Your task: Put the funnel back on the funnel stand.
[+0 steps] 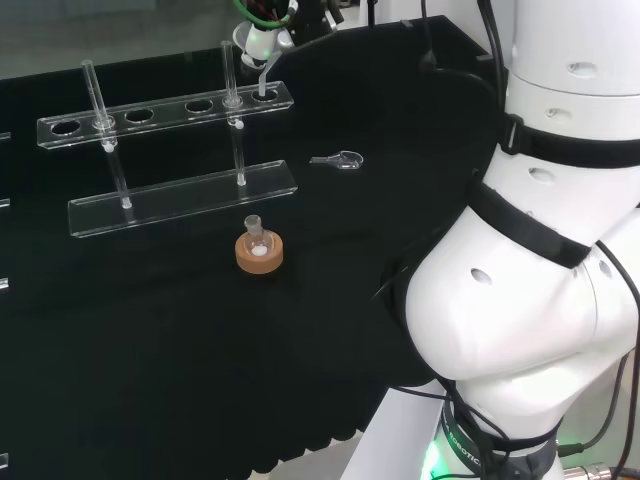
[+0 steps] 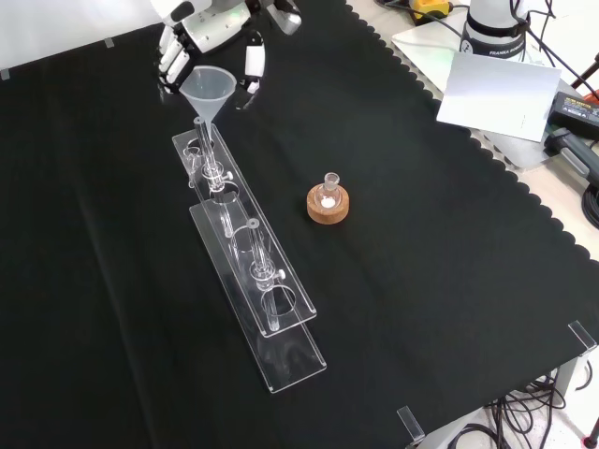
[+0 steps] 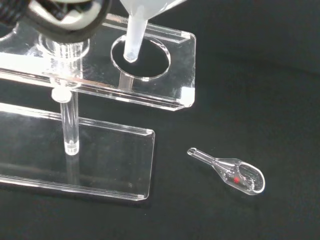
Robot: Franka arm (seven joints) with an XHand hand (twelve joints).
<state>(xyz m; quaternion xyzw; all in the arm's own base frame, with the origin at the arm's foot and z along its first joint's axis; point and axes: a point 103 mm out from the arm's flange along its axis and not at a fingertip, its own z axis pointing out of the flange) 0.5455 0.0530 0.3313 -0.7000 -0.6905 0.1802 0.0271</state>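
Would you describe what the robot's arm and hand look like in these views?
The arm is made of bulky, glossy white rounded links with black bands at the joints, black cables running alongside, and a green light near its base. The hand is black and white, with white finger segments and dark joints.

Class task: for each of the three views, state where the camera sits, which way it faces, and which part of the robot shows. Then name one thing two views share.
Head view: behind and above the base, facing the bench; white arm links at right.
Front view: opposite the arm, looking down on the cloth; robot hand at top.
Wrist view: at the wrist, looking at the funnel stand.
Shared: the funnel stem over the stand's end hole in front and wrist views.
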